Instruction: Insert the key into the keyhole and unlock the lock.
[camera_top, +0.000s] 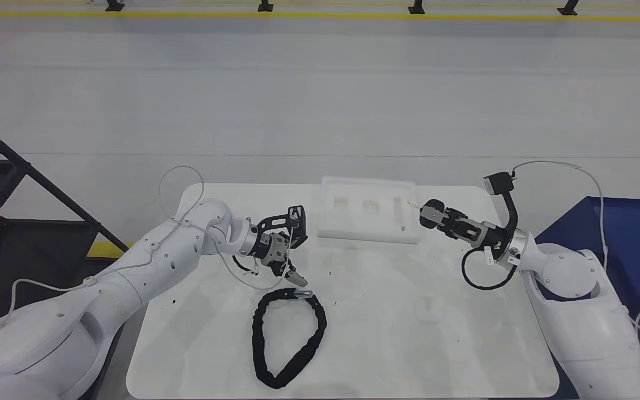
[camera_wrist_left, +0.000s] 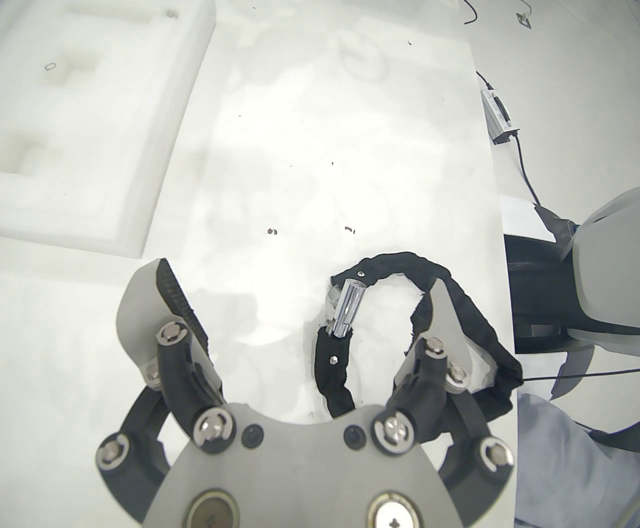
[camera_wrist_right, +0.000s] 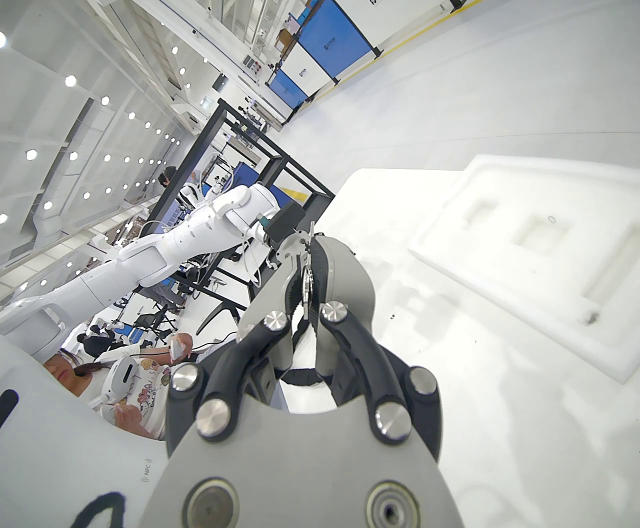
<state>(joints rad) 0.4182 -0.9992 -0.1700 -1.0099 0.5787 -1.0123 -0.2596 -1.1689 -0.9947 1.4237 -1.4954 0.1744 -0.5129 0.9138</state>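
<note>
Top view: right gripper (camera_top: 430, 212) clamps the key (camera_wrist_right: 306, 281), left gripper (camera_top: 283, 256) gapes over the lock (camera_wrist_left: 346, 310); insertion and unlocking not yet done.

The black looped chain lock (camera_wrist_left: 400, 262) wears a matt cloth sleeve; its chrome metal barrel (camera_wrist_left: 346, 309) gleams. The thin metal key (camera_wrist_right: 306, 282) looks silvery, the white foam tray (camera_wrist_left: 165, 150) matt.

You have one table (camera_top: 450, 340), one black chain lock (camera_wrist_left: 400, 261), one key (camera_wrist_right: 306, 281), one white foam tray (camera_top: 365, 228) and two grippers before you: the left gripper (camera_wrist_left: 300, 280) and the right gripper (camera_wrist_right: 310, 250).
</note>
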